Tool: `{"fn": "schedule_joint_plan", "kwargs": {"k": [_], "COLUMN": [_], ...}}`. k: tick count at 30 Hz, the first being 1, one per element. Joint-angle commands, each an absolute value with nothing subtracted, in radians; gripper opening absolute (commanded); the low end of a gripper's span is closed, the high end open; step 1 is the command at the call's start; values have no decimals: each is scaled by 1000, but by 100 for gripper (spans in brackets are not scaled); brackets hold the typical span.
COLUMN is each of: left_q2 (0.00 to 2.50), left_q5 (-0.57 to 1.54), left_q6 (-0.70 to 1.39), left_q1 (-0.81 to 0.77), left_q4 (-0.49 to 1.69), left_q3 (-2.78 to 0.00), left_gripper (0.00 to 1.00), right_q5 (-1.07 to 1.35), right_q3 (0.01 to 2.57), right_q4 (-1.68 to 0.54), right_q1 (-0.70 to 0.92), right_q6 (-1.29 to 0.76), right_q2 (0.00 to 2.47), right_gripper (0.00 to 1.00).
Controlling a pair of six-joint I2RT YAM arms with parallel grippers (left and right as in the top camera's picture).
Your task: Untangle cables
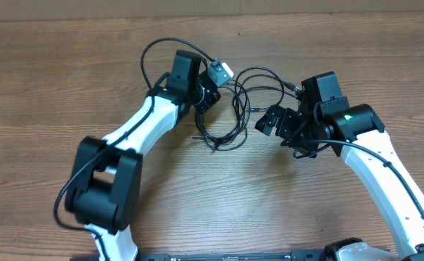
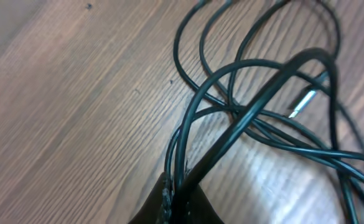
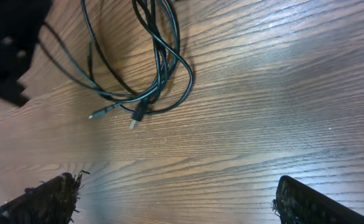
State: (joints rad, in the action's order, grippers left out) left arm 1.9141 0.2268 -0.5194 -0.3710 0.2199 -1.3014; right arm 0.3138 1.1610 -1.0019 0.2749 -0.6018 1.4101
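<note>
- Several cables (image 2: 254, 102) in loose tangle on bench (image 1: 59, 72), btw both arms.
- Left claw (image 2: 177, 202) pinching strands; right claw (image 3: 175, 199) spread wide, empty.
- Judged light, limp, slick; grab nr a plug end (image 3: 138, 115).

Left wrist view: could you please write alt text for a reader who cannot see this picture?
The left tool, shut at the bottom edge, grips a bundle of thin black cables that loop upward and rightward over a wooden table. A silver plug tip lies among the loops at right.
</note>
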Motion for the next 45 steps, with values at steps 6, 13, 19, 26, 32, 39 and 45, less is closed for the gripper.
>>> {"fn": "schedule_joint_plan", "kwargs": {"k": [6,13,19,26,32,39,45], "left_q2": [1834,1899,1988,2106,2181,2238,2321], "left_q5": [219,210,206,202,199,101,44], "left_q6": [-422,-462,-475,-533,-707,-854,-921], "left_q1": [-367,-367,-367,-367,-367,-368,-382], "left_q4": [257,243,128,-40,-67,-151,-302], "left_q3": [-1304,-1304,-1304,-1304,-1304,-1304,-1304], "left_gripper": [4,46,75,79,73,59,65], "right_q5": [307,307,307,307,307,307,307], "right_q3": [1158,1158,1158,1158,1158,1158,1158], "right_q4": [-996,-995,-987,-977,-973,-955,-943], "right_q1": [277,277,277,277,277,277,277], "right_q6": [-603,-603,-603,-603,-603,-603,-603], "right_q2": [1409,1409,1409,1409,1409,1409,1409], "right_gripper": [100,100,100,100,100,100,100]}}
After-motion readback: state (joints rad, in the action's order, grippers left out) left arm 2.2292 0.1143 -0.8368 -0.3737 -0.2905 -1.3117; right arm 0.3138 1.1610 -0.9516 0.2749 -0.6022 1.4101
